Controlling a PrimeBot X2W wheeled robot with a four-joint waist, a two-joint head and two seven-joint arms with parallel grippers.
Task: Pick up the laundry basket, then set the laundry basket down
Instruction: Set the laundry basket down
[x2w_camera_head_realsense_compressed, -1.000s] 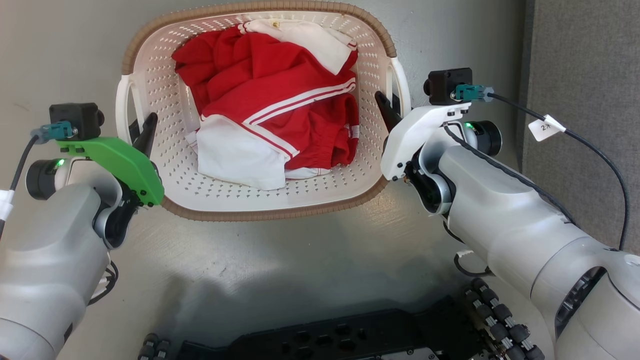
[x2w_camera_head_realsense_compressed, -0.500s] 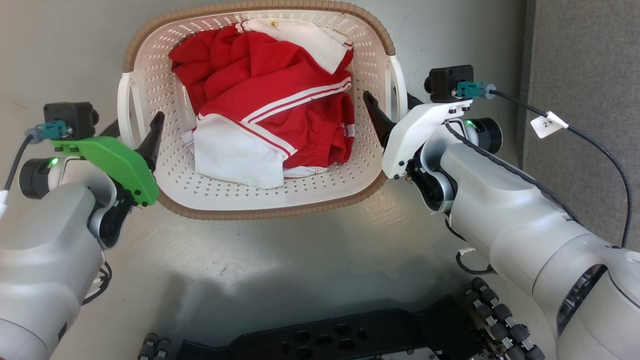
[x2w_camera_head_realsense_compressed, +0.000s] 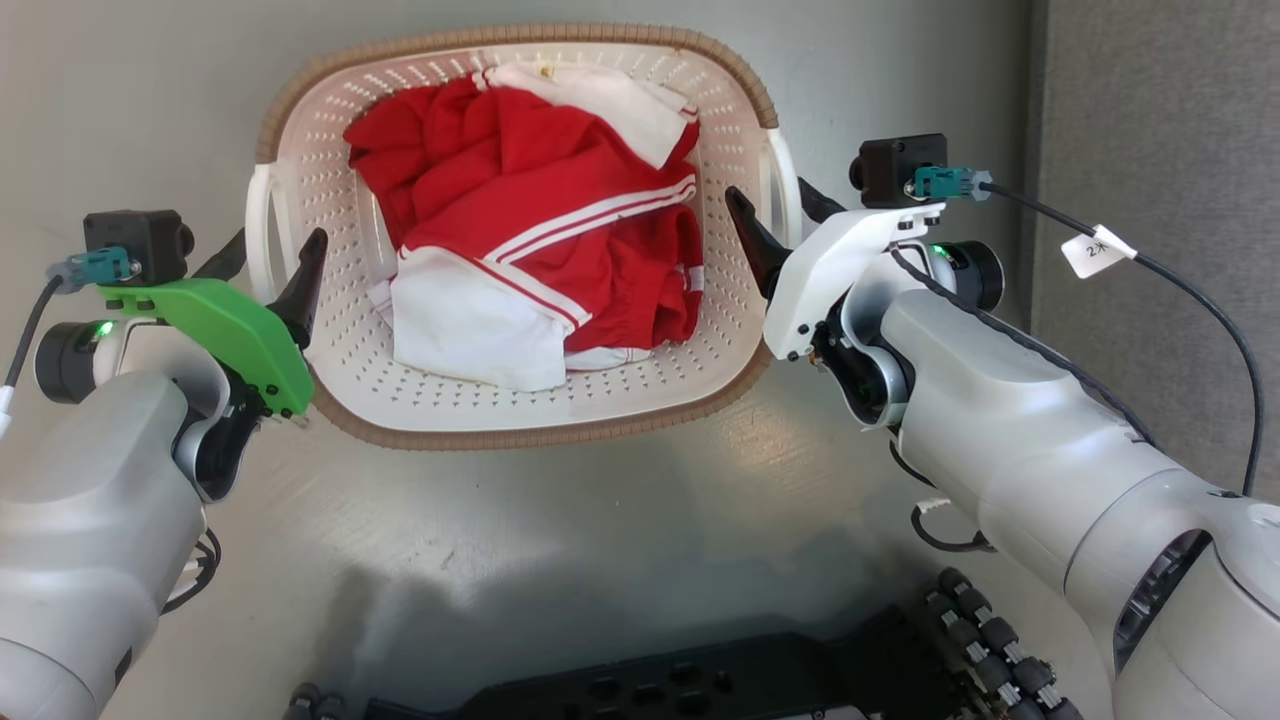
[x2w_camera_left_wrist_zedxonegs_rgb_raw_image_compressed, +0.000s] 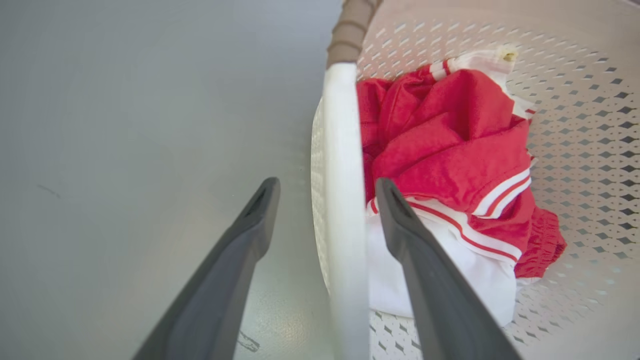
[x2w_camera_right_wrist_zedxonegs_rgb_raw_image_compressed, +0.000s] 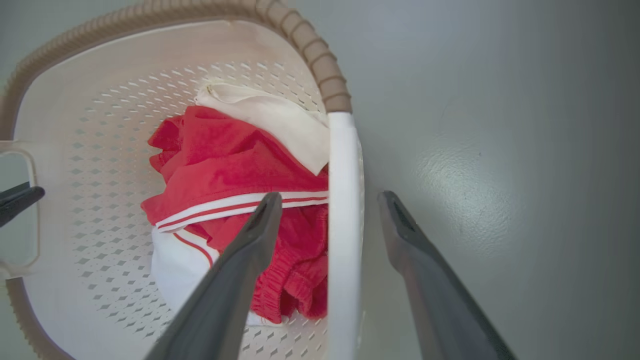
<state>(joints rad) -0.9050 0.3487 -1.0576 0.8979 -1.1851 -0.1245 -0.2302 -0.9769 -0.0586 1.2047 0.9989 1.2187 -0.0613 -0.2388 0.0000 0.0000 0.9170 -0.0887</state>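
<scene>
The laundry basket (x2w_camera_head_realsense_compressed: 520, 437) sits on the grey floor (x2w_camera_head_realsense_compressed: 600, 560) in front of the robot, with red and white clothes (x2w_camera_head_realsense_compressed: 540, 240) heaped inside. The left gripper (x2w_camera_head_realsense_compressed: 272, 255) straddles the basket's left handle (x2w_camera_left_wrist_zedxonegs_rgb_raw_image_compressed: 340, 200), its fingers spread wide, one outside over the floor and one inside above the clothes. It clamps nothing. On the far side the right gripper (x2w_camera_head_realsense_compressed: 770, 195) does the same over the right handle (x2w_camera_right_wrist_zedxonegs_rgb_raw_image_compressed: 344, 225), fingers parted with the white bar between them. I cannot tell whether either inner finger touches its handle.
</scene>
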